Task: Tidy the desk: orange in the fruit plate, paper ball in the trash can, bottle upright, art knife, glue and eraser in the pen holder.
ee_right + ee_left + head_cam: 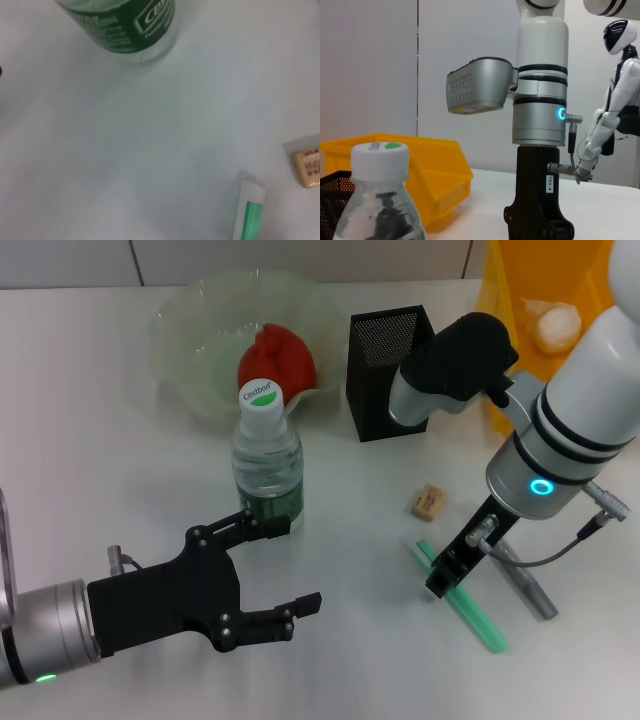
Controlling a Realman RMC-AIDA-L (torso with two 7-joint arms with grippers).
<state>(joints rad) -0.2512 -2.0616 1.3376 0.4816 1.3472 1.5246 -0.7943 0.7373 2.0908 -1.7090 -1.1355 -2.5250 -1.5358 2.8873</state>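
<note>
Item, green art knife (463, 601) flat on desk beneath right gripper (447, 576), finger gap we cannot tell; left gripper (268, 573) wide open beside upright bottle (266, 462); we should straddle squarely before closing.

A white table (120, 470) carries everything. Toward its back stands a pale green plate (200, 340), and just beside that a black mesh pen holder (385, 375). A yellow bin (540, 330) sits at the back right corner. An upright bottle (267, 465) stands in front of the plate. To the right lie a small tan eraser (427, 502), a green stick (478, 618) and a grey stick (530, 590), well apart from the bottle.
</note>
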